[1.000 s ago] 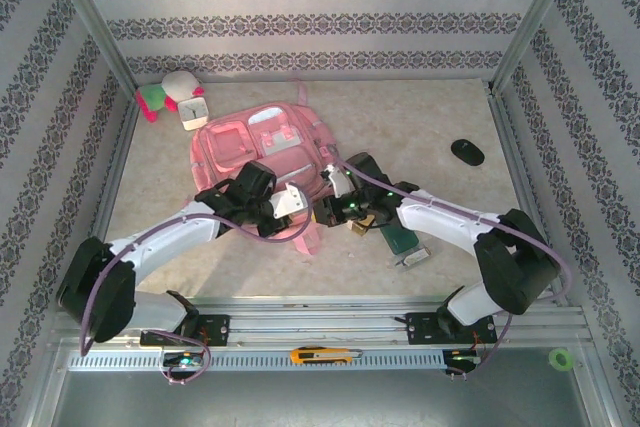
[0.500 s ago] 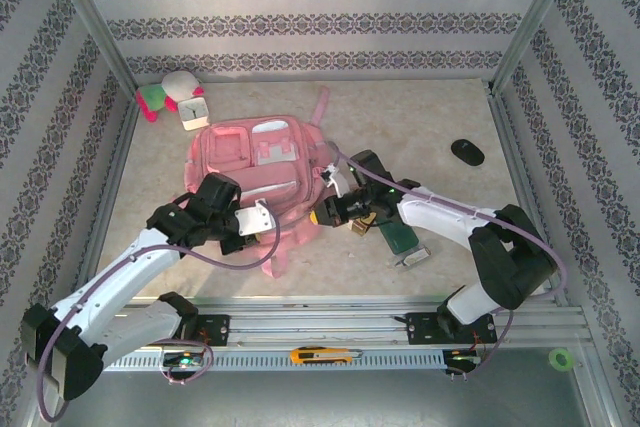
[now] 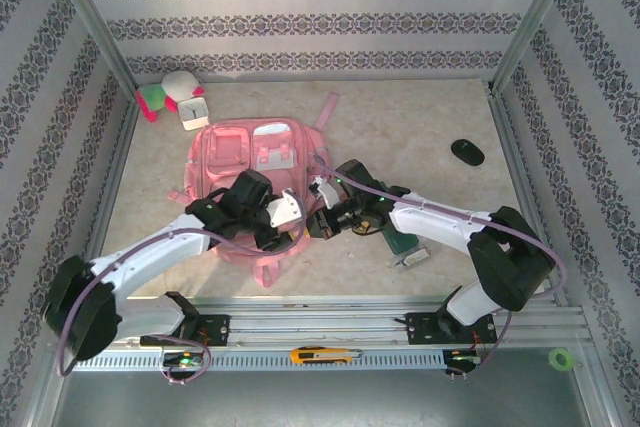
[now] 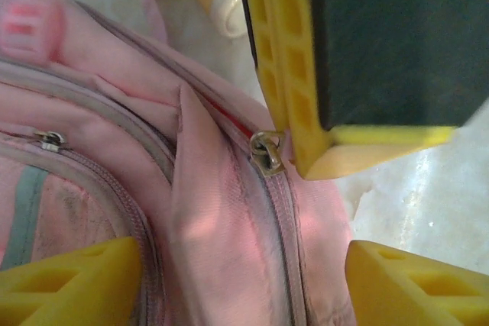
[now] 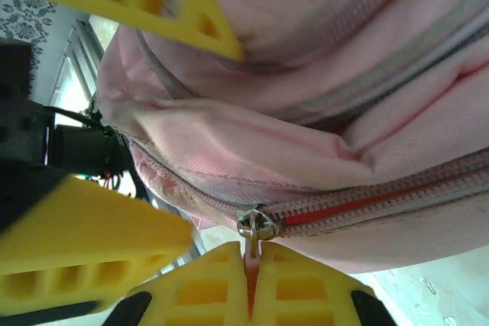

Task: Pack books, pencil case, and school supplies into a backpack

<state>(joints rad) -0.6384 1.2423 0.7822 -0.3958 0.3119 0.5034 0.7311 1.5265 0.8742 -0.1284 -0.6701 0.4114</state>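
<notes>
- On the table's point(image 3: 420, 127) left-centre, the backpack point(image 3: 235, 152) lies flat with its pockets up and its top loop toward the near edge. Both my arms meet at its near-right edge.
- Pencil case point(image 3: 402, 240) is on the table outside the bag, partly under my right forearm. Not packed yet, and the right arm is nearer to it.
- Left gripper point(image 4: 244, 284): jaws wide apart, holding nothing. They straddle the pink fold point(image 4: 202, 211) next to the zip track point(image 4: 267, 219).
- Right gripper point(image 5: 252, 269): jaws pinched closed on the zip pull point(image 5: 256, 227), with the tab hanging straight down into the fingertips.
- Key relation: in the left wrist view the pull sits ahead of my open left jaws, right beside the right arm's finger. The track runs from it back between my left fingers. In the right wrist view the track runs crosswise to the closed jaws.
- My read: the left clamps the fold to brace, and the right drags along the track. Red shows in the track on one side of the slider; I can't tell how far it is open.
</notes>
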